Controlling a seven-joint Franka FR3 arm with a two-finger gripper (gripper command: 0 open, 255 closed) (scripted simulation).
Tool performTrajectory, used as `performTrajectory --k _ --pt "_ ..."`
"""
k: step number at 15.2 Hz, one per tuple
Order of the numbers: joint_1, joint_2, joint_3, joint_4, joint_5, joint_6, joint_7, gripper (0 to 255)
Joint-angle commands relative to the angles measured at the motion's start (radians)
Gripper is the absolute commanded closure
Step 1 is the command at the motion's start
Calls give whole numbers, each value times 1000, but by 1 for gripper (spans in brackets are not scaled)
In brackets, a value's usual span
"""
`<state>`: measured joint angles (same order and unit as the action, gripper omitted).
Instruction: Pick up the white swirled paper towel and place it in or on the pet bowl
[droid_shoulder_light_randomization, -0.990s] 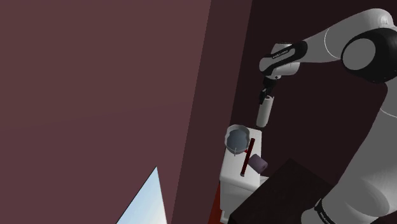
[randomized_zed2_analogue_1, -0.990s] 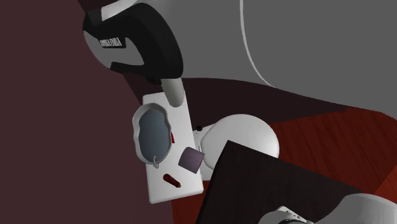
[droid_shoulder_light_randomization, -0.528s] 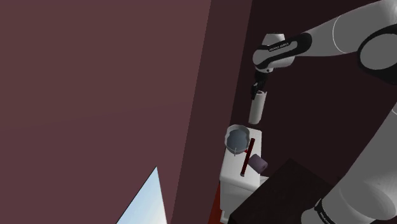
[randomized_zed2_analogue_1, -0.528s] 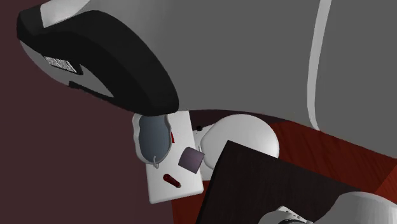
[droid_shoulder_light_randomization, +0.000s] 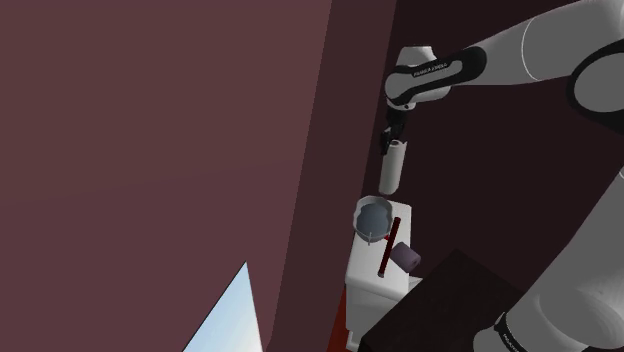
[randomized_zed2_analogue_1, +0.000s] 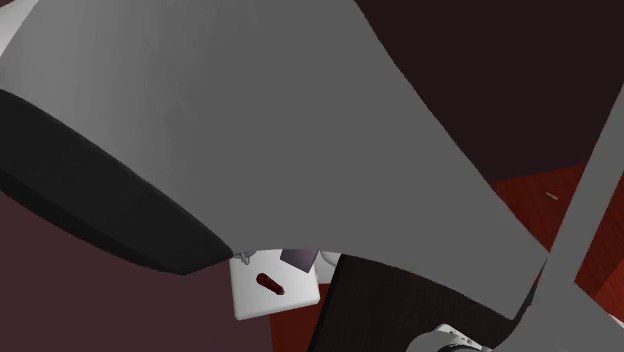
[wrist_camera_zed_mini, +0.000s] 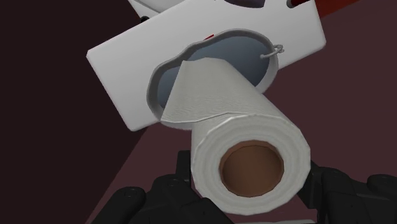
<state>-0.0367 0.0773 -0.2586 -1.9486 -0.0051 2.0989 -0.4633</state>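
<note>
A white paper towel roll (droid_shoulder_light_randomization: 391, 168) with a brown cardboard core (wrist_camera_zed_mini: 251, 168) hangs upright in the air, clasped by my black gripper (droid_shoulder_light_randomization: 391, 140). In the wrist view the black fingers (wrist_camera_zed_mini: 180, 173) press against both sides of the roll (wrist_camera_zed_mini: 234, 137), and a loose sheet corner flares off it. Straight below the roll sits the grey wavy-rimmed pet bowl (droid_shoulder_light_randomization: 374, 217), on a white slab-like top (droid_shoulder_light_randomization: 372, 272). The roll hides part of the bowl (wrist_camera_zed_mini: 154, 89), and a gap separates the two.
A dark red stick (droid_shoulder_light_randomization: 390, 247) and a purple block (droid_shoulder_light_randomization: 408, 258) lie on the white top (randomized_zed2_analogue_1: 262, 300) beside the bowl. A maroon wall stands close at the shoulder view's left. My dark stand (droid_shoulder_light_randomization: 450, 300) is at the lower right. My arm (randomized_zed2_analogue_1: 300, 120) blocks most of the second exterior view.
The gripper has carried the roll up and toward the shoulder view's left, from beside the bowl to above it. The arm now covers far more of the second exterior view.
</note>
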Motion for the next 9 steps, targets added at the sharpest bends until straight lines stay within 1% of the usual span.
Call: performTrajectory --k 1,9 --pt "0 6 1 -19 1 25 1 255" --pt "-2 47 2 -80 14 126 -6 255"
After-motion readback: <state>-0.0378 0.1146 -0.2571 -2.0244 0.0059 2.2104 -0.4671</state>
